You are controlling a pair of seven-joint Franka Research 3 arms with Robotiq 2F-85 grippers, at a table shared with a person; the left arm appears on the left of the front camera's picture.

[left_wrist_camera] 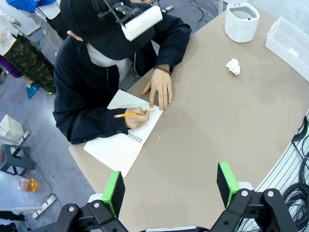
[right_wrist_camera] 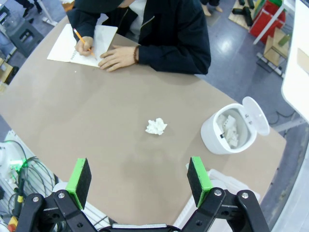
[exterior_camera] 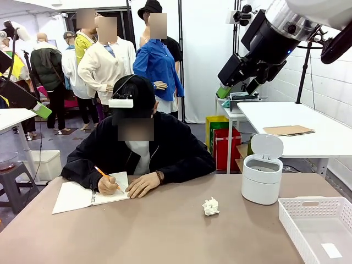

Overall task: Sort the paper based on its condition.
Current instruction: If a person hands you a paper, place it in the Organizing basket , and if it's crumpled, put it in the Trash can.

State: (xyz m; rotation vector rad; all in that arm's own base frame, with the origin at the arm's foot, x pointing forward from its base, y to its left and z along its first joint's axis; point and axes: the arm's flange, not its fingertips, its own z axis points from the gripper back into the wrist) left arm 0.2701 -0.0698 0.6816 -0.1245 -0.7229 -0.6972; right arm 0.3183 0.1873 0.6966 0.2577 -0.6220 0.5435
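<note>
White crumpled paper (exterior_camera: 210, 206) on tan table (exterior_camera: 165, 234) — left gripper (left_wrist_camera: 170, 176) and right gripper (right_wrist_camera: 138, 169) agape, empty

White paper (exterior_camera: 210, 206), brown table (exterior_camera: 154, 231)

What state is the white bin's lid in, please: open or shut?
Open. The white bin has its lid tipped back above the rim, and the right wrist view shows white scraps inside.
</note>
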